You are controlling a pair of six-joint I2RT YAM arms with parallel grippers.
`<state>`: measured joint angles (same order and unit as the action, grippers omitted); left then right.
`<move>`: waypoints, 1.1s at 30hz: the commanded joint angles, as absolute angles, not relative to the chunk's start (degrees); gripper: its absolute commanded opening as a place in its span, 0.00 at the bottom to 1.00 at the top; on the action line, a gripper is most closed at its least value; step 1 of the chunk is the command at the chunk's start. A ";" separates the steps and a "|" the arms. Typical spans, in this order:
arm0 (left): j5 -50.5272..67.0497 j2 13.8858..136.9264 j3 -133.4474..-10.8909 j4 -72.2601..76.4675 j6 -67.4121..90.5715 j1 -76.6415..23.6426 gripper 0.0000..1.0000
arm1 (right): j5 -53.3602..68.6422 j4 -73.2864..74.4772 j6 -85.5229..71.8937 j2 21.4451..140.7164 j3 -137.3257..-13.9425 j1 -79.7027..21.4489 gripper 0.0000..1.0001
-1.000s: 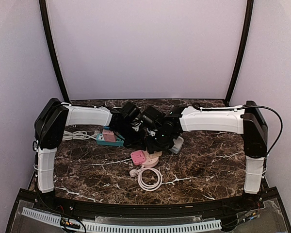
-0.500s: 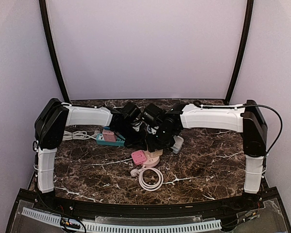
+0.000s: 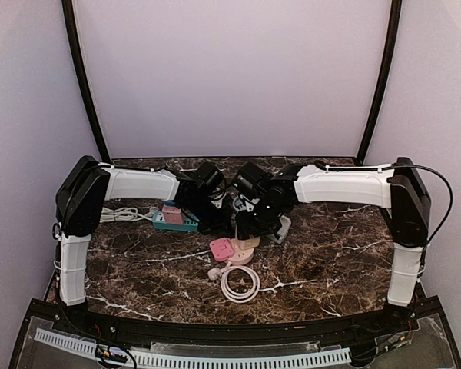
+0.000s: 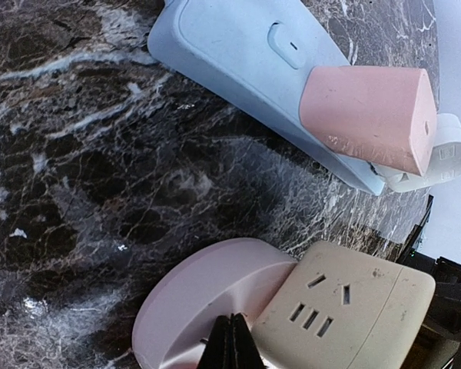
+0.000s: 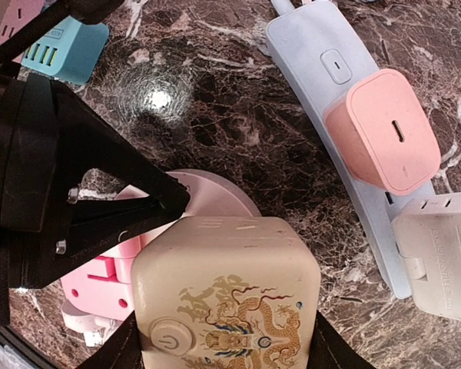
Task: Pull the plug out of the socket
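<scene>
cream cube plug (image 5: 227, 261) sits on round pink socket (image 4: 207, 296), mid table (image 3: 330, 254), near-left of pale-blue strip (image 5: 323, 84). r gripper (image 5: 227, 342) jaws pinch the plug's sides. l gripper (image 4: 232, 344) jaws pressed together, tips on the socket's top.

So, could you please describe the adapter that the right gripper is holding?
On the dark marble table, look at the round pink base between the two arms. The cream cube adapter is right by it. Unlike the plain pink charger on the pale blue strip, it bears a golden dragon and a power button.
</scene>
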<state>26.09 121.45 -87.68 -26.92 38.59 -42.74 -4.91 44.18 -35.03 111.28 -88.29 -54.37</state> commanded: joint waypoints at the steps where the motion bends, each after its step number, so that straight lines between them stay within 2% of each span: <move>1: 18.14 128.60 -83.46 -37.82 37.97 -43.85 0.00 | -3.82 36.47 -36.08 105.95 -87.16 -50.98 0.21; 11: 17.97 128.70 -83.51 -37.74 38.33 -43.86 0.00 | -7.85 40.55 -35.69 108.14 -91.28 -54.29 0.20; 20: 18.12 128.07 -90.91 -41.16 36.89 -43.81 0.00 | -6.54 40.72 -35.35 98.89 -84.57 -50.63 0.22; 29: 21.07 127.34 -109.23 -45.17 35.90 -43.86 0.00 | 1.24 35.33 -33.27 90.51 -79.08 -38.39 0.24; 33: 21.28 125.42 -110.90 -44.37 35.49 -43.81 0.05 | 10.73 27.78 -32.84 88.44 -74.53 -29.71 0.26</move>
